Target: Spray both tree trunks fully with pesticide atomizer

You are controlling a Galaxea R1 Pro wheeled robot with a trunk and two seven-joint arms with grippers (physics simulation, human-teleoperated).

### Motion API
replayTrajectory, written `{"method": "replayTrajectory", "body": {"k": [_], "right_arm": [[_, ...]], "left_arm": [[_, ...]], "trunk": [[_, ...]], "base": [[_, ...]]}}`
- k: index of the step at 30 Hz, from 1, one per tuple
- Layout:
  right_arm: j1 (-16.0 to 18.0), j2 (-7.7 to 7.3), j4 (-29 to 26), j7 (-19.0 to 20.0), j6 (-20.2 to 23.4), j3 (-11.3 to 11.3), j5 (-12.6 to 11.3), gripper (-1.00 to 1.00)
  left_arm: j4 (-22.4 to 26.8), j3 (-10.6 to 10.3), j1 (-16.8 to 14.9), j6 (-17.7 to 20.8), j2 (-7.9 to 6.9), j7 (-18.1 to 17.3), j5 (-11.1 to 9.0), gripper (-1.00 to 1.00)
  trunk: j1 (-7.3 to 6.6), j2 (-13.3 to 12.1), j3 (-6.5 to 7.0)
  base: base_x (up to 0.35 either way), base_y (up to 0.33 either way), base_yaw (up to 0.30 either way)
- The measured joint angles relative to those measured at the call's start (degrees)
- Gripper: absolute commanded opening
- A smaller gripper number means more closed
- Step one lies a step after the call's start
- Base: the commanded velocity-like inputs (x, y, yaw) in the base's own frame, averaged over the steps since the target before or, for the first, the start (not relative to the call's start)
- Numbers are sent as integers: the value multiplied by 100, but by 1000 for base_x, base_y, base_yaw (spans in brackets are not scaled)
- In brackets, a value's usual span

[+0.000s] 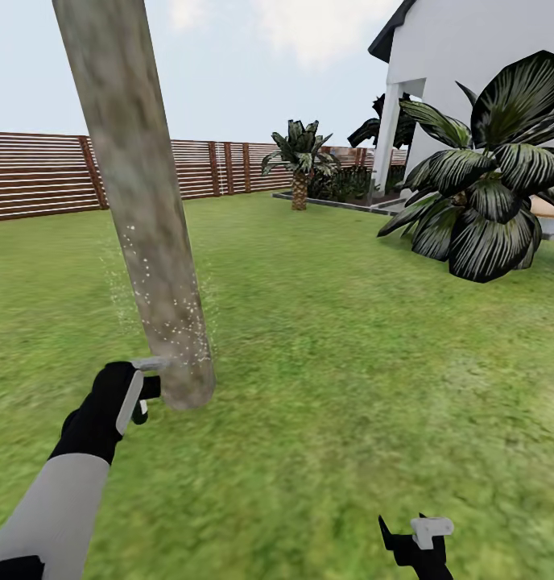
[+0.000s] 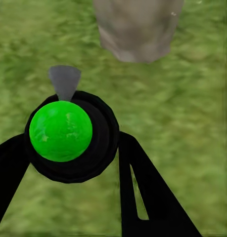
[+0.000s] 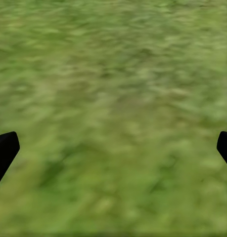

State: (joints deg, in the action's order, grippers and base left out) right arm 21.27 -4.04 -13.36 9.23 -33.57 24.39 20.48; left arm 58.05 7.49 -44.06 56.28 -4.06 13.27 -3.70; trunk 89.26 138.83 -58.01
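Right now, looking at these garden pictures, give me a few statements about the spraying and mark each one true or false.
1. The left pincer is shut on the pesticide atomizer. True.
2. White spray droplets speckle the lower tree trunk. True.
3. The right pincer is holding a second bottle. False: in the right wrist view its fingers stand apart over bare lawn, with nothing between them.
4. The atomizer's nozzle points away from the trunk. False: in the left wrist view it points toward the trunk base.
5. A brown slatted fence stands behind the trunk. True.
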Motion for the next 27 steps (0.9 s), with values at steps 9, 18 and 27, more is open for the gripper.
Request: {"method": "replayTrajectory", "body": {"k": [9,18,27], "right_arm": [[0,0,0,0,0,-3,0,100],[0,0,0,0,0,-1,0,100],[0,0,0,0,0,-2,0,100]], "left_arm": [[341,-129,-52,34,251,7,8,-100],[1308,-144,-102,114,414,35,39,-100],[1630,-279,-94,117,442,35,47,-100]], "trunk": [[0,0,0],[0,0,0],[0,0,0]], "base": [[69,-41,0],[41,-23,0],[-26,0,0]]}}
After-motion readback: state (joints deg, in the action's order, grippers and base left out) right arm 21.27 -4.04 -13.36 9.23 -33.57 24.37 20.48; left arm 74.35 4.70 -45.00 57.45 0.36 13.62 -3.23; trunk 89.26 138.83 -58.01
